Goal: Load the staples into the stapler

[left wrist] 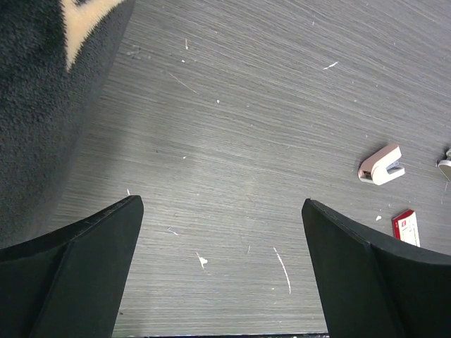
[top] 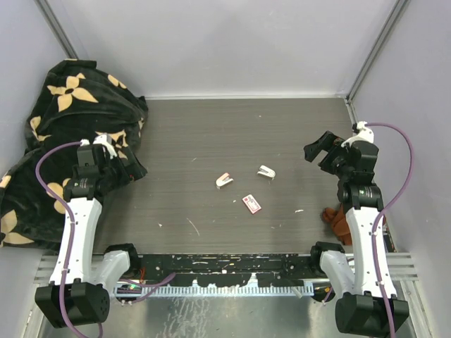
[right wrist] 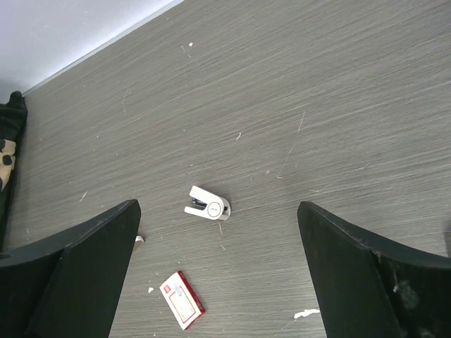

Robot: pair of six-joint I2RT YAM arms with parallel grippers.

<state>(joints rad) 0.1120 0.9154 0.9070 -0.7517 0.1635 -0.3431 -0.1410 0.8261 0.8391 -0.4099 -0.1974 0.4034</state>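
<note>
Wide open and empty at left gripper (left wrist: pixel 222 211) and right gripper (right wrist: pixel 218 211); could skid the flat staple box (top: pixel 251 203) aside when pinching.

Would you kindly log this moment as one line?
left gripper open, empty | right gripper open, empty | staple box on table, untouched | left stapler, right stapler beyond box, apart
</note>
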